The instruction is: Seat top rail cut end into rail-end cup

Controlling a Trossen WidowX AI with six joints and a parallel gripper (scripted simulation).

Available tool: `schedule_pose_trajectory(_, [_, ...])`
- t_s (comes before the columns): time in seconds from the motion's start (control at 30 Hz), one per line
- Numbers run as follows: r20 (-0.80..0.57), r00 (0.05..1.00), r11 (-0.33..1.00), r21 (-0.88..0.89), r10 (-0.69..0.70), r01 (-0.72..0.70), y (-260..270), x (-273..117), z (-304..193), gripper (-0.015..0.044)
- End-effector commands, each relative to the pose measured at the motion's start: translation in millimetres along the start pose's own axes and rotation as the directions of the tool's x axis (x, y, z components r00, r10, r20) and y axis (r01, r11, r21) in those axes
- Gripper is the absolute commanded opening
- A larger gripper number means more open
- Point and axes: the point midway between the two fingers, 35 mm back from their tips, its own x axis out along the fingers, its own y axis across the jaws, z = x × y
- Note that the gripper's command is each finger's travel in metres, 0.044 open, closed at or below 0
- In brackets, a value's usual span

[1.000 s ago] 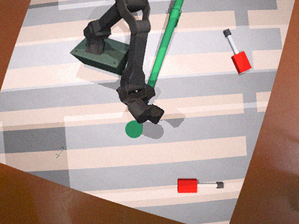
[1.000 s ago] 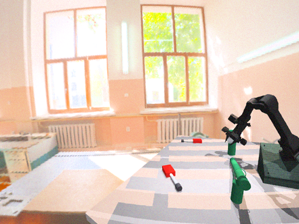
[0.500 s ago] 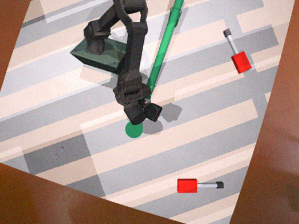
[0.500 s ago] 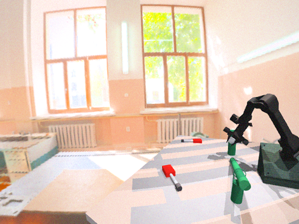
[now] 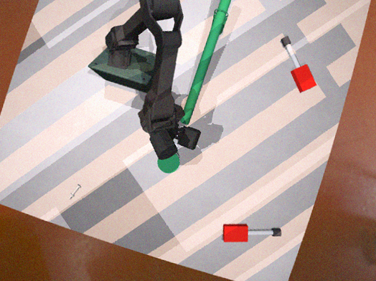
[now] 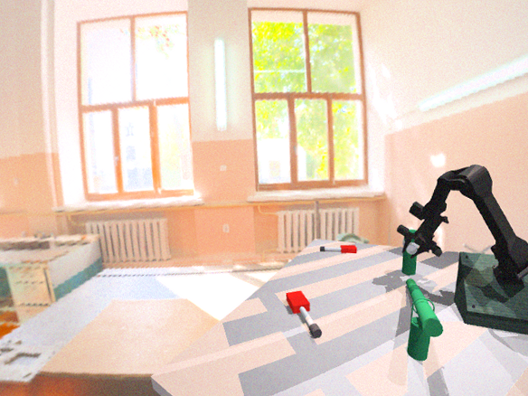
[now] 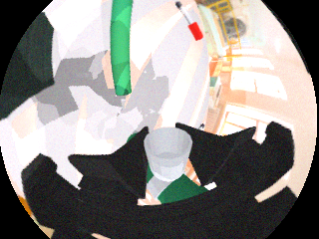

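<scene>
The hand [image 5: 181, 136] [image 6: 411, 245] [image 7: 161, 127] grips the pale cup [image 6: 412, 247] [image 7: 167, 151], apart from the green rail's [image 5: 204, 63] [image 6: 420, 300] [image 7: 121, 50] cut end

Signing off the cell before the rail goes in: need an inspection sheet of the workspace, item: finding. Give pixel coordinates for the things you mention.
Surface: striped top in pale pink and grey; no damage seen.
Rail [image 5: 206, 51] [image 7: 121, 47]: green, cut end short of the cup.
Cup [image 6: 412, 247] [image 7: 168, 151]: pale, held between the fingers.
Big post [image 5: 168, 163] [image 6: 408, 264]: green, upright under the gripper.
Small post [image 6: 418, 342]: green, upright, beneath the rail.
Clutter: two red-ended tools [image 5: 303, 78] [image 5: 235, 232], lying apart, off to the rail's side; a small pale piece [image 5: 76, 188].
Gripper [image 6: 412, 247] [image 7: 161, 127]: shut on the cup.
Cables: nothing seen.
Surroundings: windows, radiators, a bench.
</scene>
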Motion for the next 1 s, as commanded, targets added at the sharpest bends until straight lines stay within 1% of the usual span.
schedule_pose_trajectory(0.0, [0.015, 1.0, 1.0, -0.019, 0.0, 0.001, 2.1, -1.0, -0.2, 0.0])
schedule_pose_trajectory(0.83, [0.01, 1.0, 1.0, -0.008, -0.001, 0.001, 1.2, -0.9, -0.2, 0.0])
schedule_pose_trajectory(0.97, [0.01, 1.0, 1.0, -0.008, -0.001, 0.001, 1.2, -0.9, -0.2, 0.0105])
